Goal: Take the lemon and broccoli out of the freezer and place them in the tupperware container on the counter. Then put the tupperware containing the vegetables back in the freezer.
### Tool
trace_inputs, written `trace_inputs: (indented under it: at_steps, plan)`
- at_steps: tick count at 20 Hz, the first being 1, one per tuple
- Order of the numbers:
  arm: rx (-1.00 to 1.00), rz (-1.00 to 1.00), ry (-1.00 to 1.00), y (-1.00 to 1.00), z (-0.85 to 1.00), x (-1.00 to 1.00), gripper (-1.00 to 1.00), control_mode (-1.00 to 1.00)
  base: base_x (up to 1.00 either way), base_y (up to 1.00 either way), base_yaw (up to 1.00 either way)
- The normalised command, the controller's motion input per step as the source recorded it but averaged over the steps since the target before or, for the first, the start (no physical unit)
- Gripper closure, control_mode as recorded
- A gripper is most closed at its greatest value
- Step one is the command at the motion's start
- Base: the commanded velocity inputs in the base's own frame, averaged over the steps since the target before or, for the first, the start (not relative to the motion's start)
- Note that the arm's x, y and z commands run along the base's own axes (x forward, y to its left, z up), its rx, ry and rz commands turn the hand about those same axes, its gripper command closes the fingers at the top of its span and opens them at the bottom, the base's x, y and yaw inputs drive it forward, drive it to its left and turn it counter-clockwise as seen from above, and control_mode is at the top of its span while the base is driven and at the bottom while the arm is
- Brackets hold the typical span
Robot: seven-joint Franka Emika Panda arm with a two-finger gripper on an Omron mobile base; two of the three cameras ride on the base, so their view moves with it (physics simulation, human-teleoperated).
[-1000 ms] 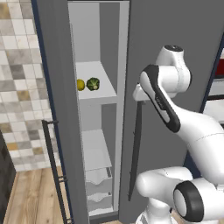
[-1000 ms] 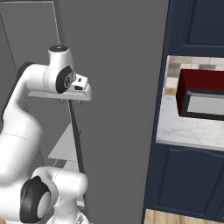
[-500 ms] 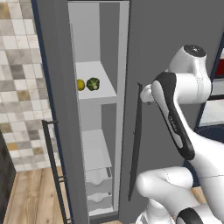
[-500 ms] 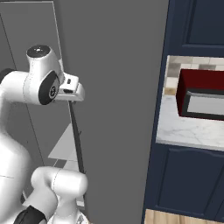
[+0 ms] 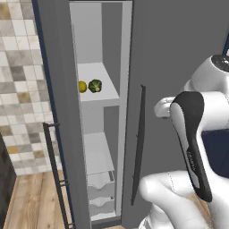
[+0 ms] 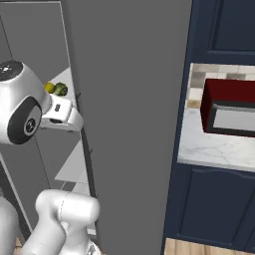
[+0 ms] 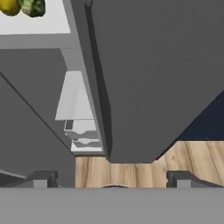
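Note:
The lemon (image 5: 82,86) and the broccoli (image 5: 95,85) lie side by side on the freezer's (image 5: 58,67) upper white shelf, lemon on the left. In the hand view both sit at the top left corner, lemon (image 7: 8,6) beside broccoli (image 7: 33,7). My gripper (image 7: 111,181) is open, with its fingertips (image 7: 42,178) far apart and nothing between them. It looks down along the grey freezer door (image 7: 153,78) toward the floor. My hand (image 6: 62,115) hangs just in front of the door's long dark handle (image 5: 138,147), apart from it. The tupperware container is out of view.
A red microwave (image 6: 231,107) stands on the marbled counter (image 6: 209,149) over navy cabinets (image 6: 214,209) to the right. White drawers (image 7: 83,131) fill the freezer's lower part. A tiled wall (image 5: 20,80) stands left of the freezer, and wood floor (image 7: 131,170) lies below.
My arm has swung right and back toward the cameras, taking the hand off the door handle. The door, lemon and broccoli have not moved.

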Motion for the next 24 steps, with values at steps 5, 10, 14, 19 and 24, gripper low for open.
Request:
trace_inputs:
  at_steps: [5, 10, 14, 19, 24]
  plan:
    - [0.00, -0.13, 0.05, -0.01, 0.00, -0.81, -1.00, -1.00, 0.00, 0.00, 0.00]
    - [0.00, -0.10, 0.07, 0.00, 0.00, -0.48, -1.00, -1.00, 0.00, 0.00, 0.00]
    - [0.00, 0.00, 0.00, 0.00, 0.00, 0.00, -1.00, 1.00, -0.01, 0.00, -0.01]
    - [0.00, 0.00, 0.00, 0.00, 0.00, 0.00, -1.00, 1.00, 0.19, 0.00, 0.00]
    - [0.00, 0.00, 0.00, 0.00, 0.00, 0.00, -1.00, 1.00, 0.55, 0.00, 0.00]
